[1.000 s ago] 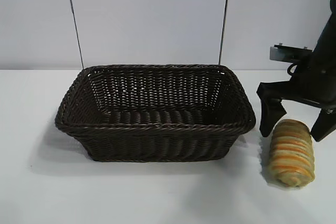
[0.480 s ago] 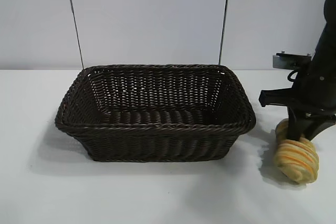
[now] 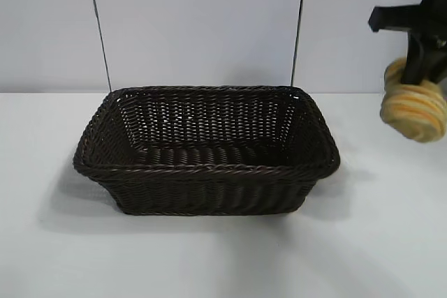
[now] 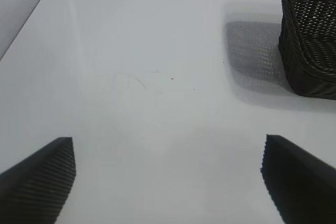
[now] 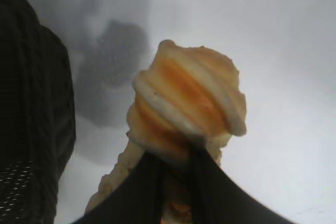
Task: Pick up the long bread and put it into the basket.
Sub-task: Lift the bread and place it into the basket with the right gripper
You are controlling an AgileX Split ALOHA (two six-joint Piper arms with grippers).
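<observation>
The long bread [image 3: 413, 109], a ridged loaf striped orange and pale yellow, hangs in the air at the far right, well above the table. My right gripper [image 3: 420, 77] is shut on it, its black fingers pinching the loaf's middle [image 5: 185, 103]. The right gripper [image 5: 176, 153] squeezes the soft bread between narrow jaws. The dark brown wicker basket [image 3: 206, 169] stands in the middle of the table, with nothing visible inside it, to the left of and below the bread. My left gripper [image 4: 168, 177] hovers open over bare table, away from the basket [image 4: 310, 40].
The white table [image 3: 209, 256] spreads around the basket. A pale wall with two thin dark cables [image 3: 98, 26] stands behind. The basket's edge [image 5: 31, 103] shows dark beside the lifted bread in the right wrist view.
My right gripper closed on the long bread where it lay on the table, then lifted it high off the surface. The left arm has not moved.
</observation>
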